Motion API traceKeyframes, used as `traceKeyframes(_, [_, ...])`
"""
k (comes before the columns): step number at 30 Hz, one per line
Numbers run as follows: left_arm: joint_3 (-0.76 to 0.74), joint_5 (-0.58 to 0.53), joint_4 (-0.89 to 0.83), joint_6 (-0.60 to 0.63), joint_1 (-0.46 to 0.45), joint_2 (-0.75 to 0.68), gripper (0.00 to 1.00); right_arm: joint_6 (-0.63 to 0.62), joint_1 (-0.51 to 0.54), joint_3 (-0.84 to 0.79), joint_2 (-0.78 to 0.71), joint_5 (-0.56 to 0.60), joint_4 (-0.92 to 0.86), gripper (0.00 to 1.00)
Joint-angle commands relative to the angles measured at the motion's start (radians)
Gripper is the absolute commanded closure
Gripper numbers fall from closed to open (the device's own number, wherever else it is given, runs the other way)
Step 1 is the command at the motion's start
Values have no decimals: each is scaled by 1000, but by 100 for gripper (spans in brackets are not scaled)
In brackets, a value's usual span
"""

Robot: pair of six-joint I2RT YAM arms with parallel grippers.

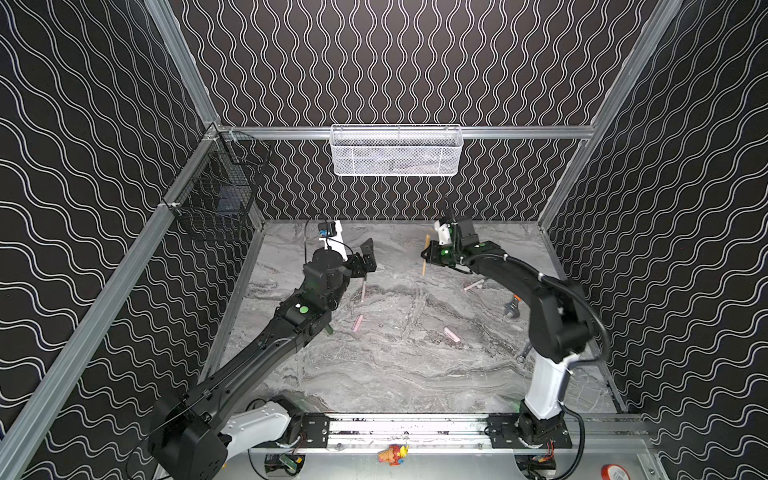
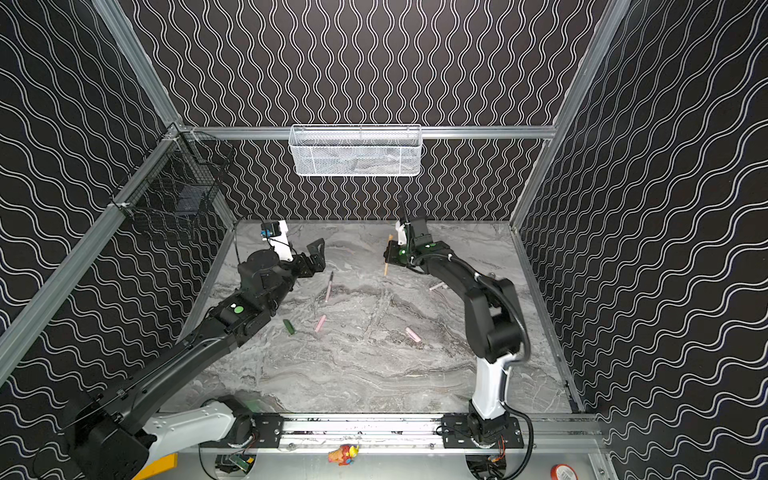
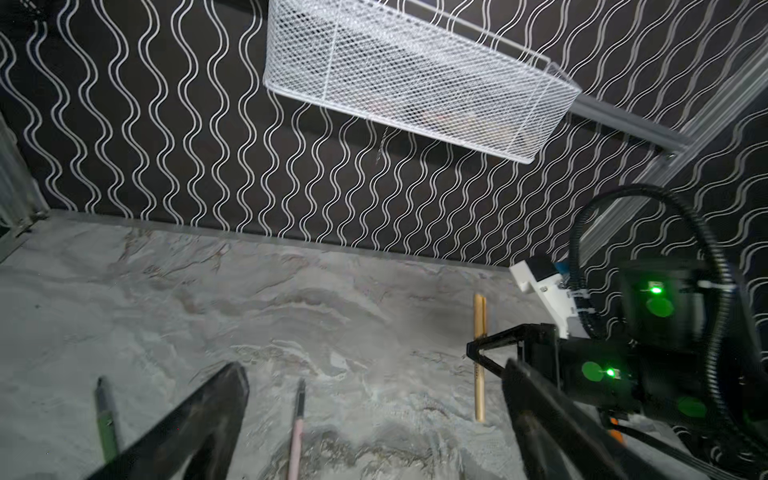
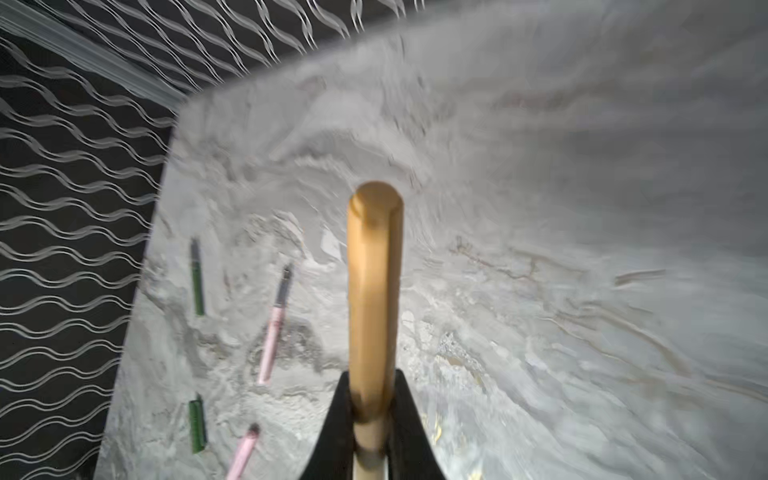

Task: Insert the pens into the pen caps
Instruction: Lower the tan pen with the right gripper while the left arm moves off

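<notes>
Your left end effector point(image 1: 369, 257) stands wide. Both fingers point(image 3: 208, 415) are spread with nothing between them, and it is lifted off the marble surface point(image 1: 395, 374). In the left wrist view the dark green pen point(image 3: 106, 415) lies flat on the surface below it, by one finger; the arm hides that pen in both top views. A pale pink pen point(image 1: 363, 289), uncapped with its dark tip bare, lies on the surface just under the gap of that end effector. Farther back along the left arm from there you have the green cap point(image 2: 289, 326) and, near it but not touching, a pink cap point(image 1: 358, 323). Between the two end effectors, and well back toward the arm bases, a second pink cap point(image 1: 451, 334) lies alone.

Your right end effector point(image 1: 429, 254) is clamped narrow on the tan-gold pen point(image 1: 424, 268) — off the surface, close to upright, sticking out above and below the fingers. The right wrist view shows a thicker gold sleeve with a clip ridge on the end pointing away from the fingers. It looks like the gold cap point(image 4: 374, 270), seated on the pen. A second pink pen point(image 1: 473, 285) lies on the surface near that end effector, beside its forearm; you cannot tell whether it is capped.
</notes>
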Motion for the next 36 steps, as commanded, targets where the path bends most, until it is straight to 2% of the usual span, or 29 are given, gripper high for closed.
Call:
traceKeyframes(1, [15, -29, -23, -2, 2, 11, 1, 17, -1, 44, 93, -71, -45, 89])
traceKeyframes(7, [23, -5, -27, -3, 6, 25, 1, 56, 0, 162, 234, -113, -102, 87])
traceKeyframes(14, [23, 0, -26, -2, 11, 26, 2, 79, -1, 180, 293, -89, -121, 85])
traceKeyframes(20, [18, 9, -19, 1, 15, 26, 1, 99, -1, 171, 296, -82, -107, 79])
traceKeyframes(23, [16, 11, -17, 1, 16, 25, 1, 119, -1, 168, 288, -77, -101, 73])
traceKeyframes(28, [20, 8, -20, 5, 21, 32, 1, 129, -1, 167, 250, -69, -96, 71])
traceKeyframes(36, [41, 0, -66, -25, 52, 54, 3, 92, 2, 127, 67, -52, -130, 64])
